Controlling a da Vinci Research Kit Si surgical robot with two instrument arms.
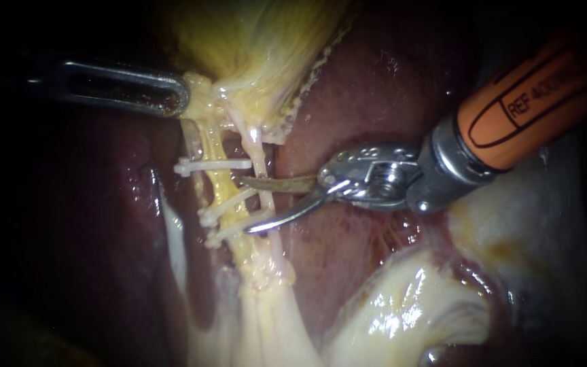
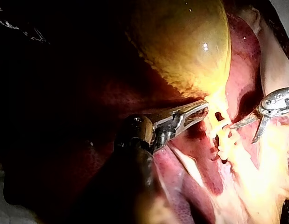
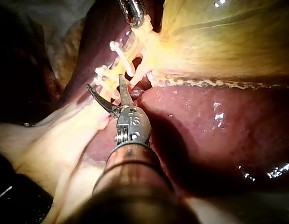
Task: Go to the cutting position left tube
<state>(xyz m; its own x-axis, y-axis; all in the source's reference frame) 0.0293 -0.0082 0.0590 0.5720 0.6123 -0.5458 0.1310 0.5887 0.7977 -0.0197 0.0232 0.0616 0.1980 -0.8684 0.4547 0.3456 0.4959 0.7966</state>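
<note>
Two pale tubes run down from the yellow gallbladder [image 1: 259, 41]. The left tube [image 1: 220, 187] carries three white clips, the top one [image 1: 215, 164] set apart from the lower pair [image 1: 225, 211]. The thinner right tube [image 1: 258, 146] lies beside it. My right instrument [image 1: 246, 205], on an orange shaft, has curved blades that stand open. The right tube lies between them and their tips reach the left tube's edge between the clips. My left instrument [image 1: 183, 95] is shut on tissue at the gallbladder's neck, above the tubes.
Dark red liver [image 1: 375, 88] lies behind and on both sides of the tubes. Glistening pale tissue [image 1: 409, 312] bulges under the right instrument's shaft. The tubes fan into whitish tissue [image 1: 266, 319] below the clips.
</note>
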